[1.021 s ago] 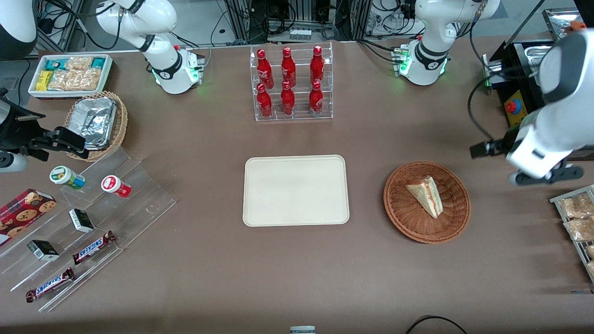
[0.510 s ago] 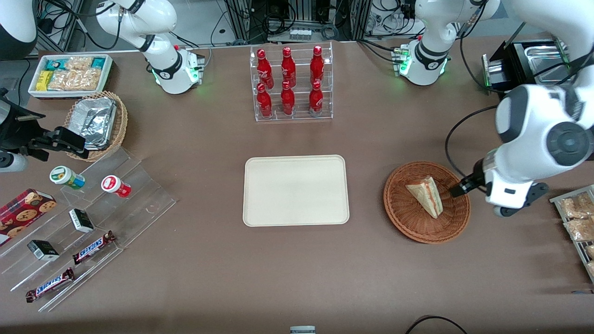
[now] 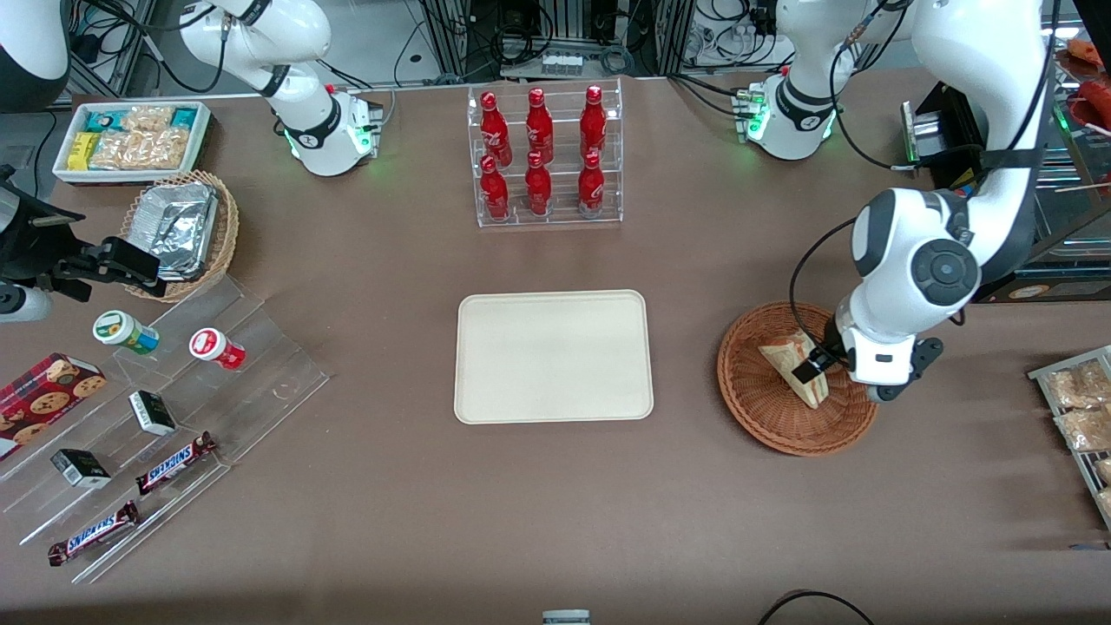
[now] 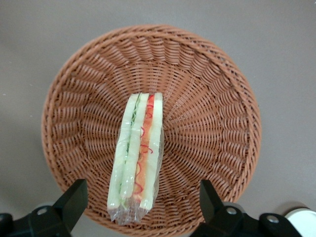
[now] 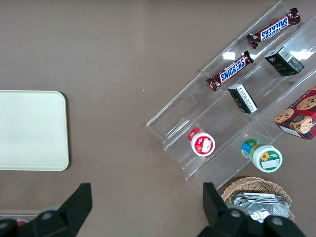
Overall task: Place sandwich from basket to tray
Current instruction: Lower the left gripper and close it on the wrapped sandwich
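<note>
The sandwich [image 3: 784,357] [image 4: 137,158], a plastic-wrapped wedge with red and green filling, lies in the round reddish-brown wicker basket [image 3: 764,425] [image 4: 212,113]. My gripper [image 3: 871,369] [image 4: 142,191] hangs above the basket, over the sandwich. It is open, with its black fingers [image 4: 74,197] wide apart on either side of the sandwich's wrapped end and touching nothing. In the front view the arm's hand covers part of the sandwich. The cream tray [image 3: 553,356] [image 5: 29,129] lies bare beside the basket, toward the parked arm's end.
A clear rack of red bottles [image 3: 542,156] stands farther from the front camera than the tray. A wire rack of snack packets [image 3: 1081,408] sits near the basket at the working arm's end. A clear stepped stand [image 3: 156,417], foil-filled tan basket [image 3: 178,230] and white bin [image 3: 130,139] lie toward the parked arm's end.
The left arm has swung in from the working arm's end of the table and come over the basket, its gripper now above the sandwich. Sandwich, basket and tray have not moved.
</note>
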Robot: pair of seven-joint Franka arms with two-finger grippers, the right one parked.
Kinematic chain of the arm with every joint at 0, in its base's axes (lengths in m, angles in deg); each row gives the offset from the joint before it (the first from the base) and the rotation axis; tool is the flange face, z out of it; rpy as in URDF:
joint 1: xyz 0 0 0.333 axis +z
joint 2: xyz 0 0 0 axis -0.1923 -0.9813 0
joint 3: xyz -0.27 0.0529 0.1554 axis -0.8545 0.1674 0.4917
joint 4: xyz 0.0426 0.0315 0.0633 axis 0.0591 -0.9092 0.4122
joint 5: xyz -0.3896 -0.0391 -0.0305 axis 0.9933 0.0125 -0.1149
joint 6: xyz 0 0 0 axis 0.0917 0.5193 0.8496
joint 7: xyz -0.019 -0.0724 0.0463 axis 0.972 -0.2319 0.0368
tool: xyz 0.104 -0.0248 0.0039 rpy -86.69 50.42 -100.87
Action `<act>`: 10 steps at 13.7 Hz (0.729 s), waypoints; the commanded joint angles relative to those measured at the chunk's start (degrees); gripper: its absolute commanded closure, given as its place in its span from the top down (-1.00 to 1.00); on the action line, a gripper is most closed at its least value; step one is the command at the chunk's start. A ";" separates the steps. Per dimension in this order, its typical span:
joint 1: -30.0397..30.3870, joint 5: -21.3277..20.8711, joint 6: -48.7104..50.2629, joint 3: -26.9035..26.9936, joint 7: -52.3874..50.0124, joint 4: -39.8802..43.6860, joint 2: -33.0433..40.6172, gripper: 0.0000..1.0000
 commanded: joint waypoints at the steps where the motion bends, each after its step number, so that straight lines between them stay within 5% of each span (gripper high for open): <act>1: -0.66 0.20 -5.15 0.26 -1.00 -3.27 0.07 1.00; 7: -2.07 -0.24 -6.93 0.34 -1.00 -3.98 -3.44 0.99; 8: -2.07 -0.24 -7.02 0.34 -1.00 -3.98 -3.62 0.79; 10: -2.07 -0.24 -6.93 0.43 -1.09 -3.81 -3.62 -0.35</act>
